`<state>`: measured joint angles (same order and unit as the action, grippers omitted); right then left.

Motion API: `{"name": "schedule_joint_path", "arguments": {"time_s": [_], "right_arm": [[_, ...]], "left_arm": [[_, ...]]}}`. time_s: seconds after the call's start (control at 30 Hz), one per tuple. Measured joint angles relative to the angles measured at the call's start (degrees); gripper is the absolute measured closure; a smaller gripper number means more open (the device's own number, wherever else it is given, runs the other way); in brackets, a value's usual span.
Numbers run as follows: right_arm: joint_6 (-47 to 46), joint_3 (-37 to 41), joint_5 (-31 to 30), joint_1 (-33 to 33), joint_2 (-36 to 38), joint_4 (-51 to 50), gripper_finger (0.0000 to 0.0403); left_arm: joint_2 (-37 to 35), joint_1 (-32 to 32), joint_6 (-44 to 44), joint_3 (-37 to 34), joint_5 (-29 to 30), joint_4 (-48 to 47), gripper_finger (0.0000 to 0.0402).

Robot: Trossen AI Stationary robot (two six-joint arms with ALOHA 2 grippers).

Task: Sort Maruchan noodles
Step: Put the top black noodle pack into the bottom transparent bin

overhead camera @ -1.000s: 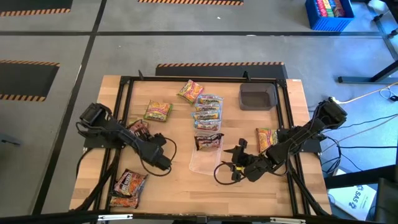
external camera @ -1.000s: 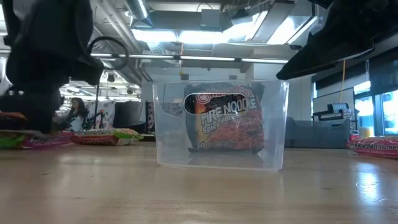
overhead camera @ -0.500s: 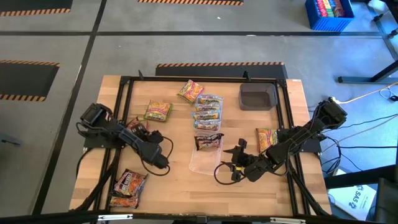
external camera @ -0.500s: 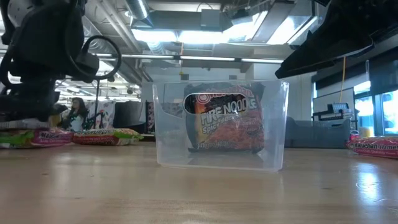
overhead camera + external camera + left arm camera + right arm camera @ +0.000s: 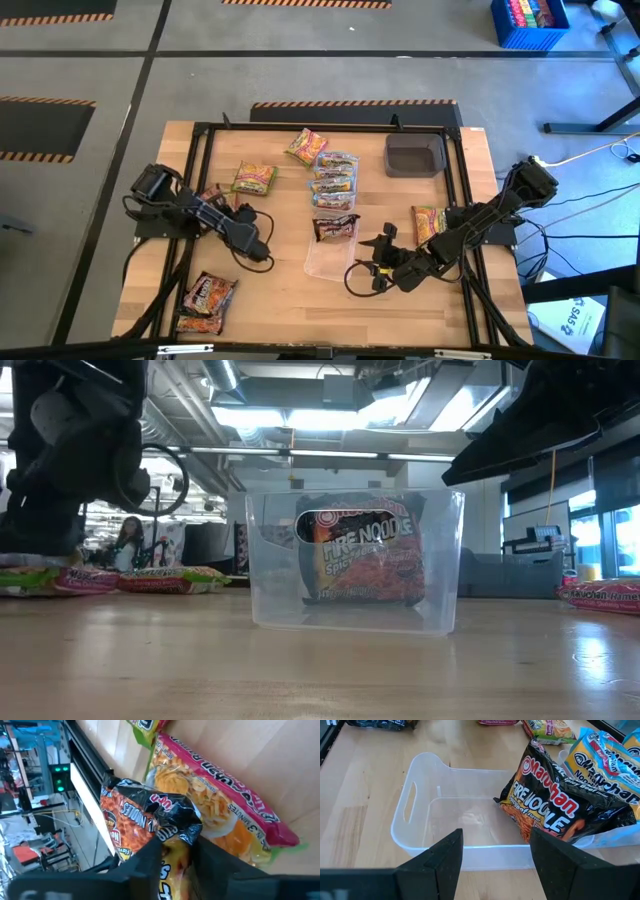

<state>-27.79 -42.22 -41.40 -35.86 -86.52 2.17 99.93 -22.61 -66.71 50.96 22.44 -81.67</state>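
Nearest us, at the table's (image 5: 290, 300) near-left corner, a pair of maroon packets (image 5: 204, 298) is lying flat, well apart from both arms.

A little farther, right of centre, the right gripper (image 5: 495, 840) is hovering just near-right of the clear tub (image 5: 328, 260). Its fingers are standing apart with nothing between them, pointing at the tub's near wall. The tub is sitting on the wood with its floor bare. The Fire Noodle packet (image 5: 555, 810), also maroon, is leaning on the tub's far rim, partly over the inside. In the low view we are seeing its label through the tub's walls.

On the left, level with that rim, the left gripper (image 5: 177, 852) is working low over the table beside the black frame rail (image 5: 196, 170). Its fingers are pinching the crumpled end of a maroon packet (image 5: 145, 812), which is lying near the table's left edge. Just beyond it a yellow packet (image 5: 253, 178) with a pink edge is lying flat.

On the right side, another yellow packet, the right packet (image 5: 428, 222), is lying just beside the right arm.

Past the tub, at the table's middle, the blue packets (image 5: 335, 178) are lying overlapped in a short row running far.

Farthest off, one more yellow one, the far packet (image 5: 305, 146), is lying tilted left of a dark grey tray (image 5: 415, 155), and we are seeing nothing in the tray.
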Motion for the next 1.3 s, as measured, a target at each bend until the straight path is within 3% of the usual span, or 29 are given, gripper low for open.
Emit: {"name": "schedule_joint_path", "arguments": {"time_s": [0.27, 0.6, 1.03, 1.3], "right_arm": [[0.0, 0.0, 0.0, 0.0, 0.0, 0.0, 0.0194], [2.7, 0.0, 0.0, 0.0, 0.0, 3.4, 0.0194], [3.8, 0.0, -0.6, 0.0, 0.0, 6.3, 0.0194], [5.7, 0.0, -1.1, -0.1, 0.0, 11.7, 0.0194]], "left_arm": [[0.0, -0.8, 3.3, 0.9, 2.4, 0.4, 0.0395], [0.0, -6.2, 3.9, 10.6, 6.9, -8.4, 0.0399], [-0.3, -12.8, 10.4, 29.4, 16.4, -8.3, 0.0400], [-0.3, -15.5, 14.0, 37.2, 23.6, -8.1, 0.0400]]}}
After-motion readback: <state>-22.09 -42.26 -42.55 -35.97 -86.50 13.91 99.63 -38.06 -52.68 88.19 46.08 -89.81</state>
